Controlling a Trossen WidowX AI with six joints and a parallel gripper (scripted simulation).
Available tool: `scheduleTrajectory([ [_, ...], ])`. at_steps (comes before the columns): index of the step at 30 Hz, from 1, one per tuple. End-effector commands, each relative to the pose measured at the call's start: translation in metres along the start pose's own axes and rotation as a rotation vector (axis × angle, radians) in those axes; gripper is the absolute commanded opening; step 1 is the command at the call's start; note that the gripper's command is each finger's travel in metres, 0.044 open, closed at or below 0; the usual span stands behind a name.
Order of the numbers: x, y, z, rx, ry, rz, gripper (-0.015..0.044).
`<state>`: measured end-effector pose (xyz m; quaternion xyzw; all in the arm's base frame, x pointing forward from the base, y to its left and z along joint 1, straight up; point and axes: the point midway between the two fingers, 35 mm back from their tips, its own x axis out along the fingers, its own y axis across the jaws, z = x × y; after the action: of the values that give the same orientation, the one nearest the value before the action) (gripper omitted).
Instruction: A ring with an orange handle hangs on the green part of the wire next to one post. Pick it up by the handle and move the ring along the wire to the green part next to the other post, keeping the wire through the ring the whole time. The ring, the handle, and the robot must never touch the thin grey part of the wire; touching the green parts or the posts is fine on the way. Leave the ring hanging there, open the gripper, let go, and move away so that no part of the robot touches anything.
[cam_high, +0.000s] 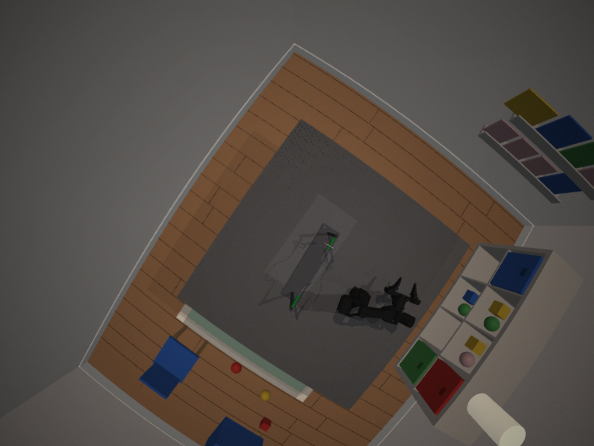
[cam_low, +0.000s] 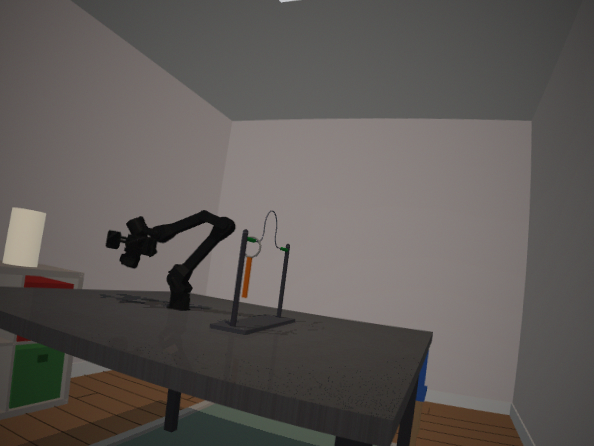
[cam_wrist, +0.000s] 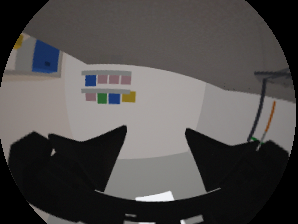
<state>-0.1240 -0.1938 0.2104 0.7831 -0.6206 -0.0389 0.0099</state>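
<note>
Gripper is wide open, holding nothing, well away from the near post, where the ring hangs so its handle dangles grabbable.

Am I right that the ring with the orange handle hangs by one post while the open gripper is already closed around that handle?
Not quite: the ring does hang by one post, but the open gripper is well away from the orange handle, pointing elsewhere and gripping nothing, as the exterior view shows.
</note>
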Motion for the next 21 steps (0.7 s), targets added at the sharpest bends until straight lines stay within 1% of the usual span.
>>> scheduleTrajectory([
  [1, 0.001, 0.000, 0.000, -0.009, 0.000, -0.004, 0.0374],
  [9, 0.037, -0.019, 0.017, -0.404, 0.031, -0.179, 0.0164],
  [15, 0.065, -0.042, 0.030, -0.726, 0.109, -0.310, 0.0160],
  [21, 0.089, -0.072, 0.042, -1.040, 0.233, -0.423, 0.0160],
])
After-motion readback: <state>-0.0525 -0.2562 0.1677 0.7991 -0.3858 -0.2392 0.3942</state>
